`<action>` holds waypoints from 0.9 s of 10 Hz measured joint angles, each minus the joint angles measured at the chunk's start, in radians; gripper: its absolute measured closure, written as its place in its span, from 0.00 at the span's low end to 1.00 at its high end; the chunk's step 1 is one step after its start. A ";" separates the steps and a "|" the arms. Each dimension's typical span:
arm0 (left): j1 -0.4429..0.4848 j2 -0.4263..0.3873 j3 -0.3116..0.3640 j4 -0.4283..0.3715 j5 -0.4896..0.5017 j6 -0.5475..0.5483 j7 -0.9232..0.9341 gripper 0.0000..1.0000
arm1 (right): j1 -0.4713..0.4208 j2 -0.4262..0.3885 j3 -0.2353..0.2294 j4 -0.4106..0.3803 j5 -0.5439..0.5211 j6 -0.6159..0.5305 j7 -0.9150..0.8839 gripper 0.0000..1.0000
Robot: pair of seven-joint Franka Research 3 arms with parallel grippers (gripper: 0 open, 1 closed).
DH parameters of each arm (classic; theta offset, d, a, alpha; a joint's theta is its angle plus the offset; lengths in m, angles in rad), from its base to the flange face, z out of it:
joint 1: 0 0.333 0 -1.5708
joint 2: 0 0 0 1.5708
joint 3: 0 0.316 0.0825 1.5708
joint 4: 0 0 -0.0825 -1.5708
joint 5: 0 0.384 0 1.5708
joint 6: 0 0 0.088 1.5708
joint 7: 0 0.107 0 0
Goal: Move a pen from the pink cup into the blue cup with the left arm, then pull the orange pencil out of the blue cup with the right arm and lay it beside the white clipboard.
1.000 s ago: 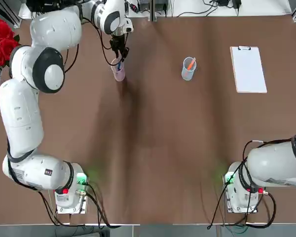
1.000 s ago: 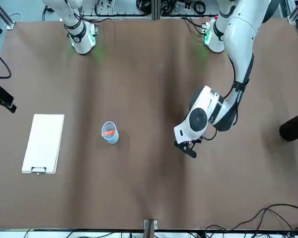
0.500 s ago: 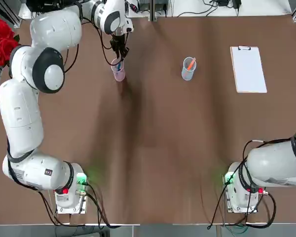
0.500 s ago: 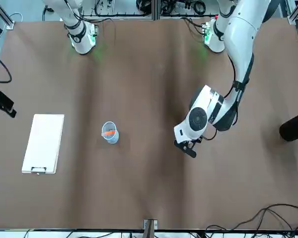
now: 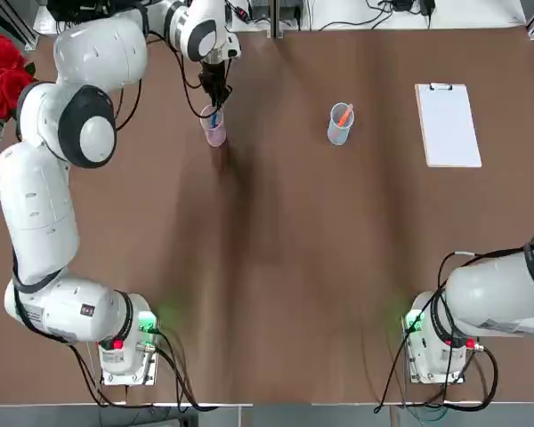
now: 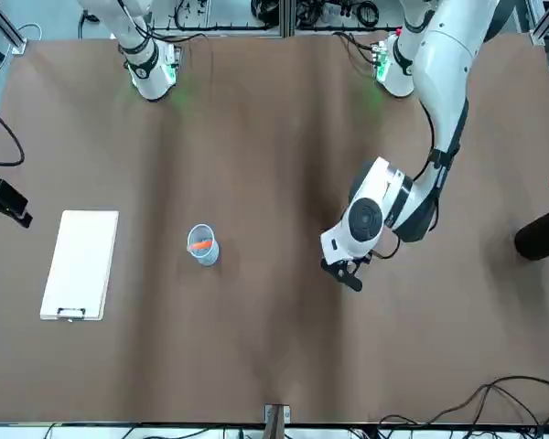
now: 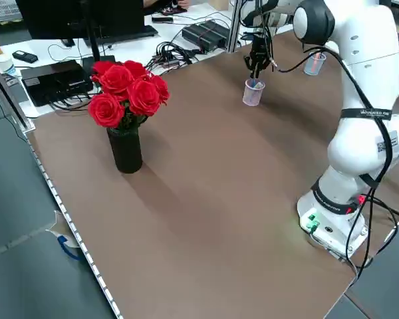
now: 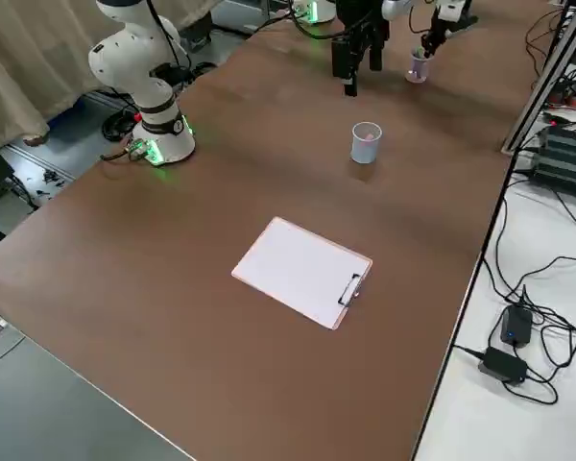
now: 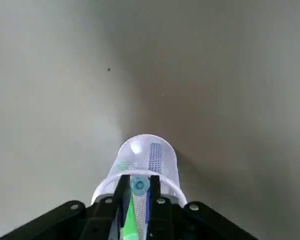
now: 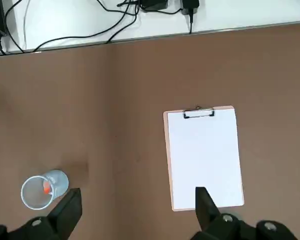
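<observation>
The pink cup (image 5: 214, 132) stands at the table's far left of centre, and my left gripper (image 5: 215, 96) hangs straight over it. In the left wrist view its fingertips (image 9: 122, 189) are closing on the blue pen (image 9: 138, 185), which stands in the pink cup (image 9: 145, 160) beside a green pen (image 9: 130, 220). To the right, the blue cup (image 5: 339, 124) holds the orange pencil (image 5: 343, 114). The white clipboard (image 5: 447, 124) lies farther right. My right gripper (image 10: 136, 210) hovers high over the clipboard's near end, open and holding nothing.
A black vase of red roses (image 7: 126, 93) stands at the table's far left edge. Cables and power bricks (image 8: 507, 341) lie on the white bench beyond the table's far edge. The arms' bases (image 5: 125, 351) sit at the near edge.
My left gripper's fingers are closing on the blue pen over the pink cup. The right gripper has drifted slightly and stays open.
</observation>
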 joint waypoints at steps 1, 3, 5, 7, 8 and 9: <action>0.001 -0.005 -0.001 0.000 0.000 0.000 0.002 0.81 | 0.000 0.000 0.000 0.000 0.000 -0.001 0.000 0.00; 0.004 -0.025 -0.003 0.000 0.000 -0.009 0.007 0.84 | 0.000 -0.001 0.000 0.002 0.000 -0.019 0.000 0.00; 0.007 -0.061 -0.003 0.000 0.000 -0.032 0.018 0.84 | 0.000 -0.002 0.000 0.002 0.000 -0.024 0.000 0.00; 0.008 -0.111 -0.004 0.001 0.000 -0.040 0.020 0.84 | -0.001 -0.002 0.000 0.003 0.000 -0.033 0.000 0.00; 0.009 -0.135 -0.006 0.001 0.000 -0.041 0.020 0.84 | -0.001 -0.002 0.000 0.004 0.000 -0.034 0.000 0.00; 0.009 -0.156 -0.011 0.002 0.000 -0.042 0.019 0.84 | -0.001 -0.003 0.000 0.006 0.000 -0.035 0.000 0.00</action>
